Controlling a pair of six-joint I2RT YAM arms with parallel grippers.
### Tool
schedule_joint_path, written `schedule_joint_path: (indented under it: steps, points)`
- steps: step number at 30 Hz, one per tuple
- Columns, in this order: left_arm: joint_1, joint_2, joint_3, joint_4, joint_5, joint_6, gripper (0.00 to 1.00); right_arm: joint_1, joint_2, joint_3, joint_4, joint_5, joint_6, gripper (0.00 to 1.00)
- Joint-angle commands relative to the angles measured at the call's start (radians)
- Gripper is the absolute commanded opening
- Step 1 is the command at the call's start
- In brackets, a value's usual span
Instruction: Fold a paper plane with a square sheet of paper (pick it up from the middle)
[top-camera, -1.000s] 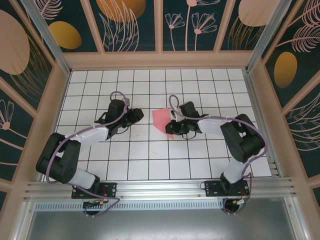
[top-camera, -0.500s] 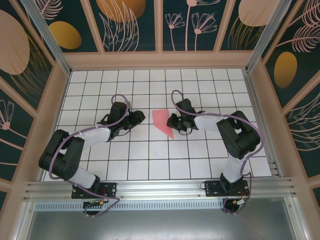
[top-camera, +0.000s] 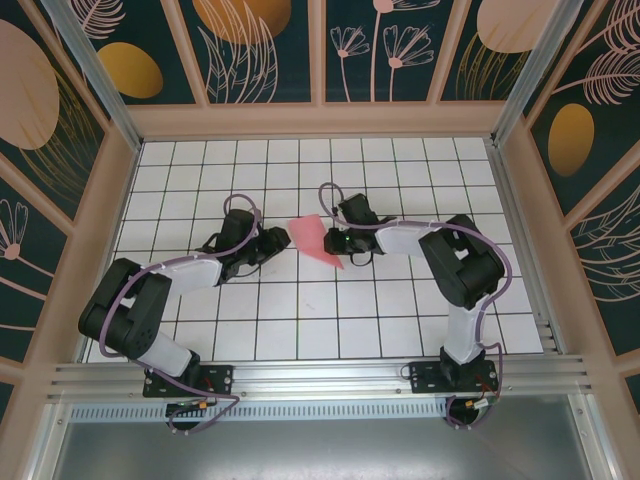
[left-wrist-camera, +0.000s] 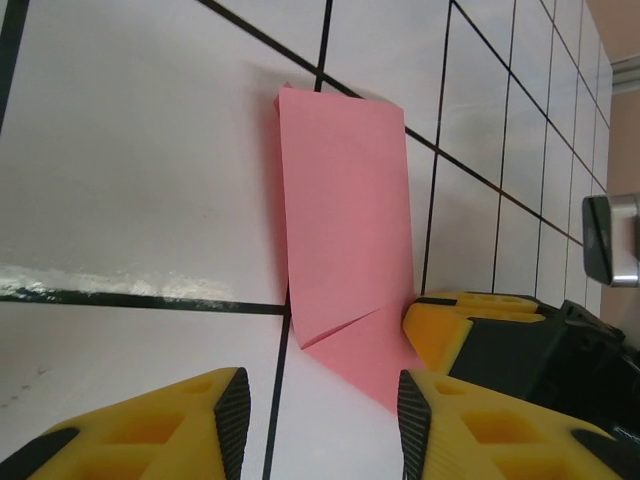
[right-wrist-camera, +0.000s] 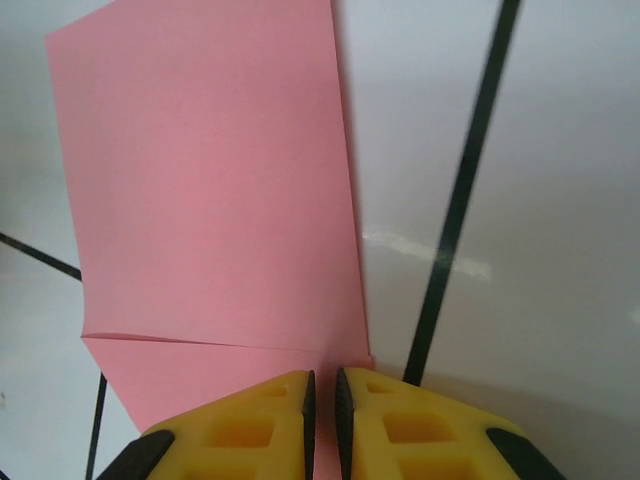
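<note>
Two grippers flank the pink paper sheet (top-camera: 312, 238) (partly folded, one diagonal crease visible) on the grid table (top-camera: 300, 320). Right gripper (top-camera: 337, 243): fingers nearly together, pinching the sheet's edge. Left gripper (top-camera: 277, 241): fingers spread, just beside the sheet.

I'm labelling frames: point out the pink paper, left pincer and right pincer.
pink paper (left-wrist-camera: 345, 210), left wrist view, middle of its flat upper panel
left pincer (left-wrist-camera: 322, 410), left wrist view, midway between its yellow fingertips
right pincer (right-wrist-camera: 323, 390), right wrist view, midway between its fingertips
</note>
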Motion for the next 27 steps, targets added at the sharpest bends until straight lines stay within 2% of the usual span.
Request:
schedule_joint_path:
  steps: [1,12,21,27]
  points:
    - [-0.02,-0.009,-0.029,0.033,0.023,-0.036,0.47,0.02,0.038,-0.023,-0.072,0.006,-0.139,0.18]
    - [-0.079,0.087,0.005,0.108,0.061,-0.099,0.49,0.005,0.047,-0.027,-0.057,-0.058,-0.129,0.17]
    - [-0.092,0.154,0.058,0.105,0.054,-0.12,0.46,-0.014,0.033,-0.053,-0.024,-0.114,-0.116,0.17]
    - [-0.097,0.167,0.086,0.078,0.038,-0.125,0.48,-0.021,0.018,-0.068,-0.01,-0.141,-0.109,0.17]
